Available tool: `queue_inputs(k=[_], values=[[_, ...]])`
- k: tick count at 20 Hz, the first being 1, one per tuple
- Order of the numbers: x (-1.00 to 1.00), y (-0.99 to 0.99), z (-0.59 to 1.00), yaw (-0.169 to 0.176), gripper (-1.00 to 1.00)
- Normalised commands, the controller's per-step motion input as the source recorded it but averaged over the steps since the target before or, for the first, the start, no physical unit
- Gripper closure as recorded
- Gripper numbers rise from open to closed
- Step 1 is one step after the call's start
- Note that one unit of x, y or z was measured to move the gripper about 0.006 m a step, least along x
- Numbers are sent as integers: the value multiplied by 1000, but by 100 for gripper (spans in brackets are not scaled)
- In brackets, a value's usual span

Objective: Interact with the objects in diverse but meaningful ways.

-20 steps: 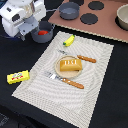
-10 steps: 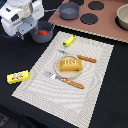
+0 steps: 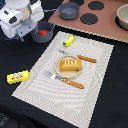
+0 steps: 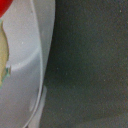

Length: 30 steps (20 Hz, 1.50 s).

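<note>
Arm sat at the exterior view's upper left, over a grey-blue pot (image 3: 44, 31) holding the red tomato (image 3: 43, 32). Hand hidden; whether spread or pressed together could not be told. Bread loaf (image 3: 70, 64) lay on the placemat (image 3: 95, 95); banana (image 3: 69, 40) near the pot; yellow box (image 3: 18, 76) on the dark desk (image 3: 20, 105).

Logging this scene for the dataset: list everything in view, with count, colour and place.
placemat: one, pale striped, on the black table
plate: one, pale beige, mid-mat
bread: one, orange-yellow, on the plate
fork: one, orange handle, beside the plate
knife: one, orange handle, on the plate's other side
banana: one, yellow with green tip, at the mat's far edge
box: one, yellow with red label, on the table at the exterior view's left
pots: two, grey-blue; one holds a tomato, the other sits on the stove
stove: one, brown, with dark burners
bowl: one, beige, on the stove
arm: one, white, over the nearer pot; jaws hidden
</note>
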Motion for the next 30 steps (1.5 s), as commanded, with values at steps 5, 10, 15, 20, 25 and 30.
queue_inputs(k=[5,10,15,20,25,30], values=[[-61,101,-259,-2,-100],[-15,149,-180,0,-100],[0,190,-137,0,100],[-2,180,-163,0,100],[-1,186,-175,0,100],[0,213,-183,0,100]])
